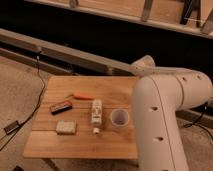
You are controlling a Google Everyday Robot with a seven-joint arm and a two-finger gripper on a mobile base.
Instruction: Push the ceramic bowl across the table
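Big white robot arm (160,115) fills the right side of the camera view and covers the right edge of the table (75,145). The gripper is not in view; it is somewhere past the arm's far end or behind its bulk, so whether it is open or closed cannot be told. The ceramic bowl does not show either. No dark glossy bowl appears on the visible planks, so if it is on the table it is most likely hidden behind the arm on the right side, though that is a guess. What does show: a pale translucent cup (120,118) upright just beside the arm, a white bottle-like item (96,114) lying lengthwise to its left, an orange tool (82,95) further back, a dark flat bar (61,107) near the left edge and a pale block (66,127) in front of it, all apart from one another. Handling judgement: a glazed ceramic bowl should be rigid, fairly heavy for its size and slick-sided, and it would chip if it went off the edge. It should slide easily on wood grain — so contact low on the outer wall, near the base, is better than at the rim, where a push could tip it. A slow, straight push looks best, steering clear of the cup, which is light and would topple. The push does not appear to have started.
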